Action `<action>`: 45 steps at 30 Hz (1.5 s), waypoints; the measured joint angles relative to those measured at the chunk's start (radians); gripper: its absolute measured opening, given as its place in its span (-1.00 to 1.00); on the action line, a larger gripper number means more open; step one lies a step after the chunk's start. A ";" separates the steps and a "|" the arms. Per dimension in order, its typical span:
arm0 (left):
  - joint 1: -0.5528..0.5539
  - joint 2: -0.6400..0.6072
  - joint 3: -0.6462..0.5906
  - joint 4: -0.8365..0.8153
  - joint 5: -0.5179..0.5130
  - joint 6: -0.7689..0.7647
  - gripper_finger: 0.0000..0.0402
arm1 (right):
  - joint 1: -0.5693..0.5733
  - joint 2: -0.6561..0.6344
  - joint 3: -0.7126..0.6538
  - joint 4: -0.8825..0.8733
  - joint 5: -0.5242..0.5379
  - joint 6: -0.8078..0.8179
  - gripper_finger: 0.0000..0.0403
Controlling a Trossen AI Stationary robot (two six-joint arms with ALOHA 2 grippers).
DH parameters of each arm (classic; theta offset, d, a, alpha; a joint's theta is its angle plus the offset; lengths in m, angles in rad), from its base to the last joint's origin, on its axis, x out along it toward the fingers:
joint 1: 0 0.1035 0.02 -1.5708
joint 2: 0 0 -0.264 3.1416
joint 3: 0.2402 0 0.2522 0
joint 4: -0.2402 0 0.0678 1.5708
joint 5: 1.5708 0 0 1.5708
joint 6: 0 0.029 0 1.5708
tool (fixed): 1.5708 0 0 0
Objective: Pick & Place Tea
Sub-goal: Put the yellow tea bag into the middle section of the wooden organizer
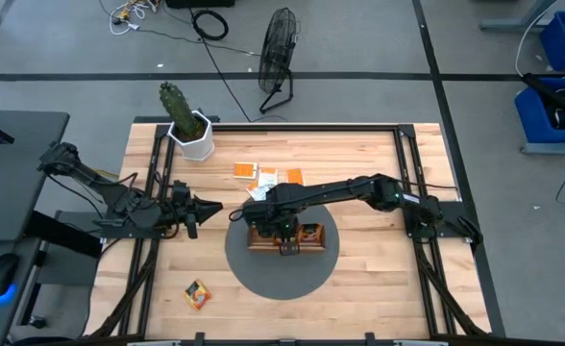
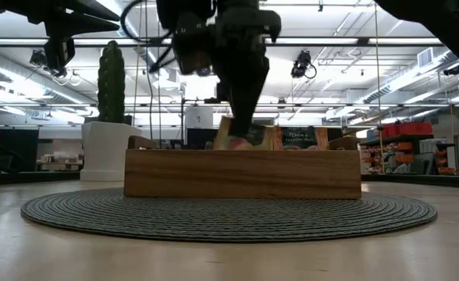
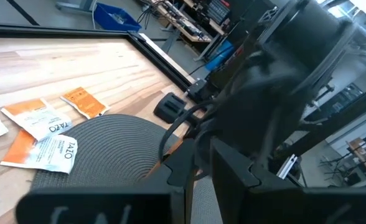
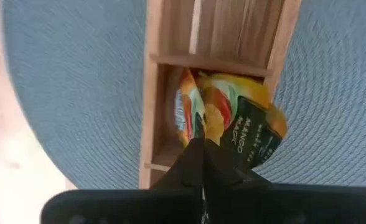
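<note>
The wooden compartment tray (image 1: 282, 235) sits on a round grey mat (image 1: 281, 274). My right gripper (image 4: 202, 163) reaches down over the tray from the table's right and is shut on a yellow tea sachet with dark print (image 4: 236, 115). In the low view the right gripper (image 2: 241, 129) comes down into the tray (image 2: 243, 173). Orange sachets (image 1: 309, 233) stand in the tray. Several orange and white sachets (image 1: 266, 176) lie flat on the table beyond the mat, and one (image 1: 197, 293) lies near the near edge. My left gripper (image 1: 210, 205) waits left of the mat, slightly open. My right gripper pinches the yellow sachet between its two fingers at the sachet's upper edge (image 4: 200, 132). The fingers come from above, pointing down. The sachet is bent and bulges, and its lower part is inside a compartment in the middle of the tray (image 4: 170, 152). Whether it rests on the floor is hidden.
A cactus in a white pot (image 1: 188, 130) stands at the far left of the table. Black frame rails (image 1: 405, 173) run along the table's sides. In the left wrist view, sachets (image 3: 43, 134) lie at the mat's edge and the right arm (image 3: 282, 81) fills the foreground.
</note>
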State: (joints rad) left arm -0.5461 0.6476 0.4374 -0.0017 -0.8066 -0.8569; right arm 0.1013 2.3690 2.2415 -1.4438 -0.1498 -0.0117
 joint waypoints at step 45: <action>-0.008 0.183 0.000 -0.137 0.936 -0.074 -0.72 | 0.029 -0.255 0.001 0.332 0.202 0.260 -0.11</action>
State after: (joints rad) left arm -0.5541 0.8301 0.4377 -0.1386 0.1292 -0.9308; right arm 0.1304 2.1136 2.2425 -1.1122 0.0526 0.2479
